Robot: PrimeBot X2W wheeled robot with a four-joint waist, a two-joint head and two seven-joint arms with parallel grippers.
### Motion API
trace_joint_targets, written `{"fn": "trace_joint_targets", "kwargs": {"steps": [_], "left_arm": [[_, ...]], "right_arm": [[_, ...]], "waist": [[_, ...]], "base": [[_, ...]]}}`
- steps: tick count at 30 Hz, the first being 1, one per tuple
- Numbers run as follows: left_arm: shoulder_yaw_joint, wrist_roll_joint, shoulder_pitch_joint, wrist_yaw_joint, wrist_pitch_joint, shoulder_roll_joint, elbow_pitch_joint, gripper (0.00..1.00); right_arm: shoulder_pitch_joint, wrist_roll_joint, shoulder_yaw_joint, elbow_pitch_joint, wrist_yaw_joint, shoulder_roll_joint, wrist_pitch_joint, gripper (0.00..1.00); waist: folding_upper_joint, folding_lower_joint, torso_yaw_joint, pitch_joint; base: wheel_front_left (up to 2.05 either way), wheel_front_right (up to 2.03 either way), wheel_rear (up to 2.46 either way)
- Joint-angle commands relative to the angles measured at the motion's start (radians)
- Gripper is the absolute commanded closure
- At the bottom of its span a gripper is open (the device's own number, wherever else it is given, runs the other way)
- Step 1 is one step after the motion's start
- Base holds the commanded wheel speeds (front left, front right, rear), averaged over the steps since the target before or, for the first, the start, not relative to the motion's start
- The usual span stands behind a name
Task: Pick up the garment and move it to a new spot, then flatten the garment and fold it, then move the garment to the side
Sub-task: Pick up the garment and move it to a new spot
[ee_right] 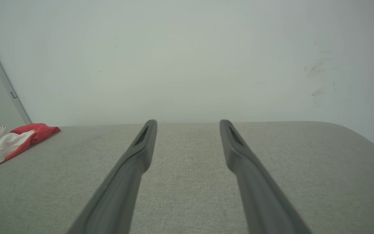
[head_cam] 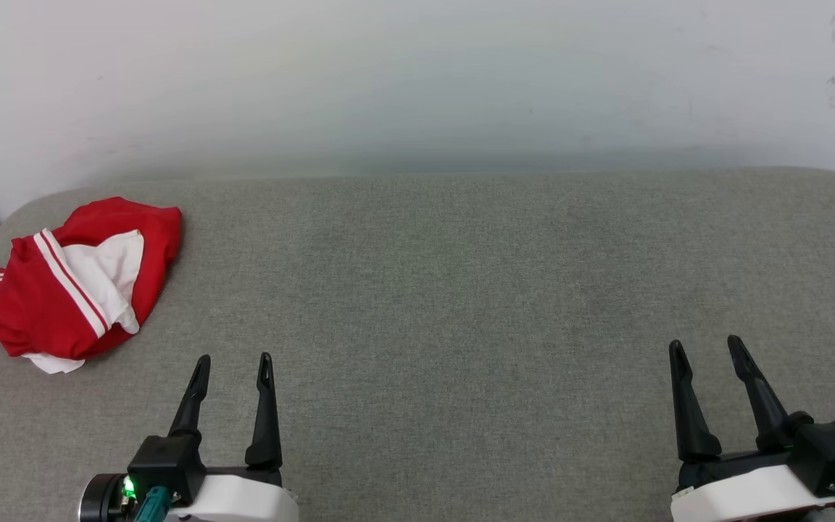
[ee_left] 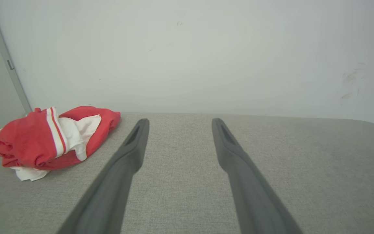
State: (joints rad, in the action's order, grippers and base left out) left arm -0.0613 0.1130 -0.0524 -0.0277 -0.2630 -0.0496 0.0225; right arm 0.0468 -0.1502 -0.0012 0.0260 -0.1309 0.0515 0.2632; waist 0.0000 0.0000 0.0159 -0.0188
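Note:
The garment (head_cam: 69, 279) is a crumpled red heap with white cloth and red-and-white striped trim, lying at the far left of the grey padded surface. My left wrist view has the garment (ee_left: 47, 139) left of its fingers; the right wrist view catches the garment (ee_right: 8, 143) at its left edge. My left gripper (head_cam: 235, 360) hovers open and empty at the lower left, short of the heap and to its right. My left gripper (ee_left: 179, 122) points level at the wall. My right gripper (head_cam: 705, 344) stands open and empty at the lower right, far from the cloth, and my right gripper (ee_right: 188, 123) faces the wall.
The grey padded surface (head_cam: 461, 290) runs wide between and beyond both grippers, with rounded far corners. A pale wall (head_cam: 417, 80) rises right behind its far edge. A grey vertical frame strip (ee_left: 6, 61) stands at the far left beside the heap.

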Motion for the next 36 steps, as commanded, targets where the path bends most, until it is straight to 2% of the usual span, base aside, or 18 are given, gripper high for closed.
{"fn": "trace_joint_targets", "kwargs": {"steps": [1, 13, 20, 28, 29, 36], "left_arm": [[0.002, 0.007, -0.006, 0.001, -0.003, -0.001, 0.002, 0.00], [0.012, 0.025, -0.003, 0.007, -0.003, -0.001, 0.019, 0.00], [0.017, 0.036, 0.011, 0.011, -0.003, -0.001, 0.023, 0.00], [0.027, 0.037, 0.014, 0.009, -0.003, -0.001, 0.026, 0.00], [0.032, 0.042, 0.019, 0.008, -0.003, -0.001, 0.028, 0.00], [0.037, 0.056, 0.031, 0.003, -0.003, -0.001, 0.031, 0.00]], "right_arm": [[0.012, -0.005, -0.001, 0.002, 0.000, -0.002, 0.002, 0.00], [0.015, -0.018, 0.000, 0.014, 0.000, -0.002, 0.002, 0.00], [0.018, -0.011, 0.004, 0.005, 0.000, -0.002, 0.002, 0.00], [0.023, -0.004, 0.003, -0.002, 0.000, -0.002, 0.002, 0.00], [0.020, 0.000, 0.003, -0.004, 0.000, -0.002, 0.002, 0.00], [0.013, 0.011, 0.007, -0.007, 0.000, -0.002, 0.002, 0.00]], "waist": [[0.0000, 0.0000, 0.000, 0.000], [0.0000, 0.0000, 0.010, 0.000], [0.0000, 0.0000, 0.048, -0.005], [0.0000, 0.0000, 0.134, -0.011], [0.0000, 0.0000, 0.174, -0.017], [0.0000, 0.0000, 0.275, -0.029]], "base": [[0.00, 0.00, 0.00], [0.00, 0.00, 0.00], [0.00, 0.00, 0.00], [0.00, 0.00, 0.00], [0.00, 0.00, 0.00], [0.00, 0.00, 0.00]]}}
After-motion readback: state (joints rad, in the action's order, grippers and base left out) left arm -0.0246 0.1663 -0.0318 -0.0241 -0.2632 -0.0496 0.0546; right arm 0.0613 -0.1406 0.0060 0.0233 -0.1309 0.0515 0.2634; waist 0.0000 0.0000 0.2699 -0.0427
